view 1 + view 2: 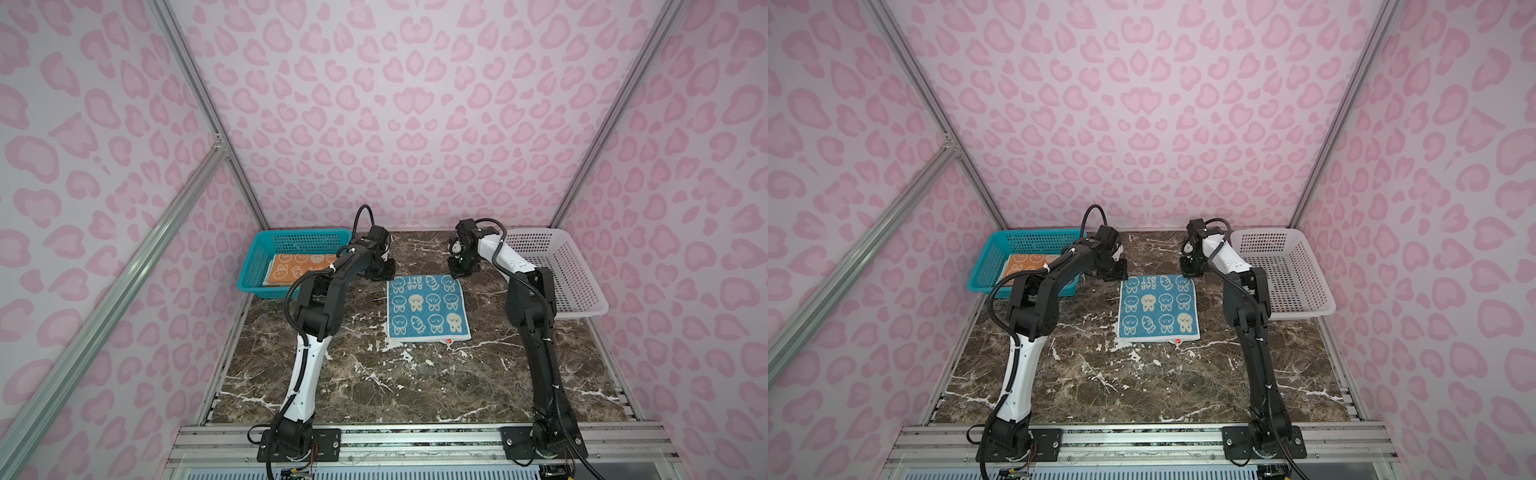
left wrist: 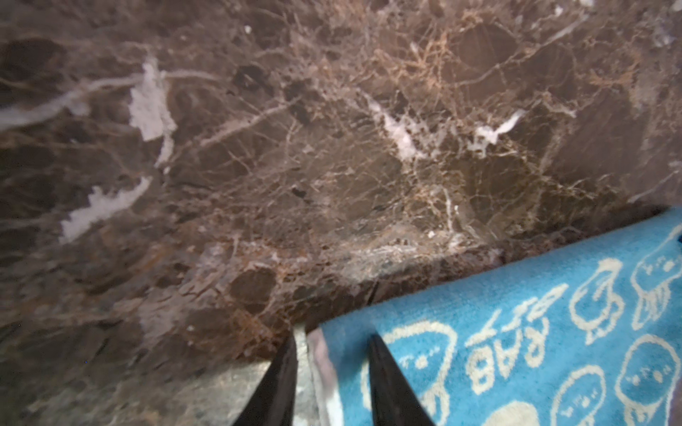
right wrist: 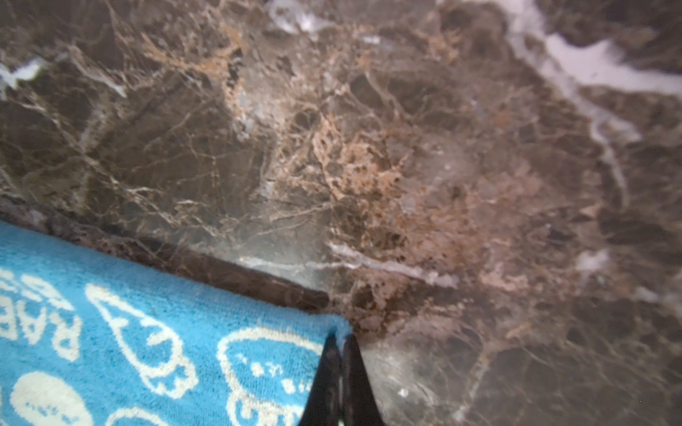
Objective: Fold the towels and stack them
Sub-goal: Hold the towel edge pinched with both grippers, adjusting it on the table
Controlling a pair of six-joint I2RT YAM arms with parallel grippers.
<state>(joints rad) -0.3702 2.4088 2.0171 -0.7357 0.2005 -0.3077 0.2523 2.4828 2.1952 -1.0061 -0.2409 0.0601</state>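
**Both grippers at the blue towel's back corners**

Counted: two towels clearly seen, two baskets, two arms. One blue towel [image 1: 428, 309] [image 1: 1158, 309] lay flat on the marble table [image 1: 415, 382], midway between the side edges and nearer the back edge. One orange towel [image 1: 293, 268] [image 1: 1025, 266] sat inside the teal basket [image 1: 253, 266] at the back left corner. A pale edge showed beside it, but I couldn't tell what it was. The white basket [image 1: 582, 282] stood at the back right corner.

In both top views the left gripper [image 1: 380, 274] was at the blue towel's back left corner and the right gripper [image 1: 461, 270] at its back right corner. Jaw gaps were unreadable there.

Only the wrist views showed the jaws. The left gripper [image 2: 332, 339] was narrowly parted and straddled the towel [image 2: 535, 350] corner, one finger over cloth and one over marble. The right gripper [image 3: 341, 337] was pinched together on the towel [image 3: 129, 332] corner.

Only the top views showed a small red-orange tag [image 1: 448, 341] at the towel's front edge.
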